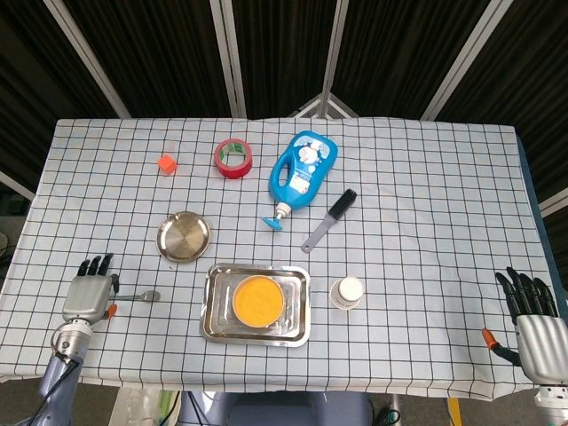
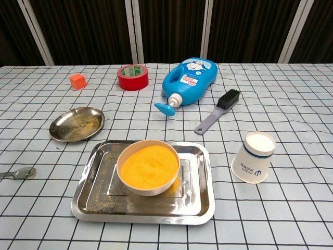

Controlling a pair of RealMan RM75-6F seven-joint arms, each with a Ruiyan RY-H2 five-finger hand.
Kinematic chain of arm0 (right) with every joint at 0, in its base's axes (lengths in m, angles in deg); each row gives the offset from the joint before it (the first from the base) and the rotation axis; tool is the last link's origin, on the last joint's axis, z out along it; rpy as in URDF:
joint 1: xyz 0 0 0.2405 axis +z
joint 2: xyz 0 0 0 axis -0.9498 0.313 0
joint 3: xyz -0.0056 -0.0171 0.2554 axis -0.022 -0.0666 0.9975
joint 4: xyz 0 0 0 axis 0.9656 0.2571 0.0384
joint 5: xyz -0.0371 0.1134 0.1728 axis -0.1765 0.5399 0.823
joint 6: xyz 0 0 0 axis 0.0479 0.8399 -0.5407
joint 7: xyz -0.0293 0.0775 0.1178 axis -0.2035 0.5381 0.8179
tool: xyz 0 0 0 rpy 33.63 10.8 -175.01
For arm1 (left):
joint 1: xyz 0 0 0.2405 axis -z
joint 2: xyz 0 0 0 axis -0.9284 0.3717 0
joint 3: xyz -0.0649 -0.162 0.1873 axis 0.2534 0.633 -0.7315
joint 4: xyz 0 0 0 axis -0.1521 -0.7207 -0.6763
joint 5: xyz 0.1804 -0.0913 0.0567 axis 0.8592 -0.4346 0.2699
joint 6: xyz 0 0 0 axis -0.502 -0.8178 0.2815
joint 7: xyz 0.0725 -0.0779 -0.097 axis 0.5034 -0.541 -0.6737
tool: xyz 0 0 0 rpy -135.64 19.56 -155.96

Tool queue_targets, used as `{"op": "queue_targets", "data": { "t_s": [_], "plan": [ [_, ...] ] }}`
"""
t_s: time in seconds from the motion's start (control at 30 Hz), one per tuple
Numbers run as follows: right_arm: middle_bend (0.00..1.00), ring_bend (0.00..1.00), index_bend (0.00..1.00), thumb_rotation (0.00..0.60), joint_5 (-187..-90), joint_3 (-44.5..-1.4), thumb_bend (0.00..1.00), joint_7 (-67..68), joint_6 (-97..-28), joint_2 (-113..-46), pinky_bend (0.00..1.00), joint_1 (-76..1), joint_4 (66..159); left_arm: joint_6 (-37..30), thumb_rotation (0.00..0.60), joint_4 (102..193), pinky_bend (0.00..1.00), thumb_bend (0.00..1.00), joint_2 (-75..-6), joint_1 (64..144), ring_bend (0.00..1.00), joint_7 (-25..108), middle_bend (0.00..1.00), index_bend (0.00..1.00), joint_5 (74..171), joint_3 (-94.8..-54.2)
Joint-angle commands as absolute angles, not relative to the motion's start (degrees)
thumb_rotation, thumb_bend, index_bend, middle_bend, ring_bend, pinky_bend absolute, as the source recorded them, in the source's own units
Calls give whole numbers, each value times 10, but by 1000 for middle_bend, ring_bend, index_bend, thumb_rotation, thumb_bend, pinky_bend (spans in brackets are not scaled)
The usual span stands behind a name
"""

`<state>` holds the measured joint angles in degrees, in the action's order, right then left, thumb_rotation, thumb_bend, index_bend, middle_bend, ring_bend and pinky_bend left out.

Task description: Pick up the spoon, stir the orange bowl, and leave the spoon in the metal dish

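The spoon (image 1: 142, 296) lies flat on the checked cloth at the left, its bowl end (image 2: 21, 172) pointing toward the tray. My left hand (image 1: 89, 290) is low over the handle's outer end, fingers stretched forward; the handle tip is hidden under it. I cannot make out a grip on the spoon. The orange bowl (image 1: 258, 299) stands in a rectangular metal tray (image 1: 300, 333). The round metal dish (image 1: 184, 236) sits beyond the spoon, empty. My right hand (image 1: 532, 318) hovers over the table's near right corner, fingers spread, holding nothing. The chest view shows neither hand.
A white paper cup (image 1: 347, 292) stands just right of the tray. Further back are a grey brush (image 1: 329, 219), a blue bottle (image 1: 303, 170) lying on its side, a red tape roll (image 1: 233, 157) and a small orange cube (image 1: 166, 163).
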<state>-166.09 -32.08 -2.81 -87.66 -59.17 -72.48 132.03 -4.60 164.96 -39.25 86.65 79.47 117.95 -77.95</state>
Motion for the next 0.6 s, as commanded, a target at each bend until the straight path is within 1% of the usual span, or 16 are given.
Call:
{"op": "queue_targets", "data": {
  "t_s": [0.03,0.2,0.6],
  "plan": [
    [0,0,0,600,-1660,-321,312,-28,-876,-592,0,-725,1321,-46,600,1643,61,467,-400,870,0,795,0,475,1174,-778],
    [0,0,0,600,-1659,-320,312,-27,-875,-592,0,-725,1321,-45,600,1637,61,498,-407,875,0,791,0,470,1169,-776],
    [0,0,0,600,-1657,-320,311,-26,-873,-592,0,-724,1322,-44,600,1642,61,501,-408,881,0,783,0,467,1171,-785]
  ]
}}
